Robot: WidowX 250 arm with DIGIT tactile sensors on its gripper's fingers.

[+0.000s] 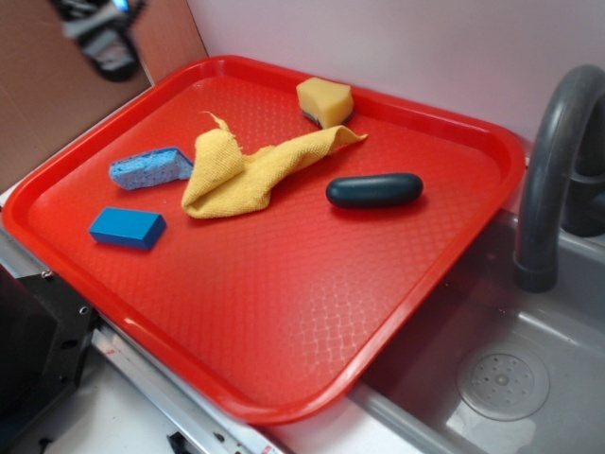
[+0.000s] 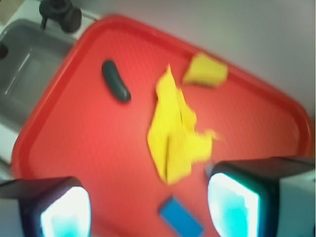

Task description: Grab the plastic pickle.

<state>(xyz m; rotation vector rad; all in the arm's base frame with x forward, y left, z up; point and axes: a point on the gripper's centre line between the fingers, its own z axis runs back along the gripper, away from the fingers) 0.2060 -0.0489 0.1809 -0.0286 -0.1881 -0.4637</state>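
Observation:
The plastic pickle (image 1: 374, 190), a smooth very dark green capsule, lies on the red tray (image 1: 284, 312), right of centre; in the wrist view the pickle (image 2: 116, 81) lies far up and to the left. My gripper (image 1: 102, 33) shows blurred at the top left of the exterior view, high above the tray's far left corner, well away from the pickle. In the wrist view my gripper (image 2: 148, 207) is open and empty, its two pads wide apart over the tray.
A crumpled yellow cloth (image 1: 236, 170) lies mid-tray, a yellow sponge (image 1: 324, 100) behind it, a light-blue sponge (image 1: 149, 167) and a blue block (image 1: 127, 228) to the left. A grey sink (image 1: 501, 378) with a dark faucet (image 1: 548, 170) sits to the right.

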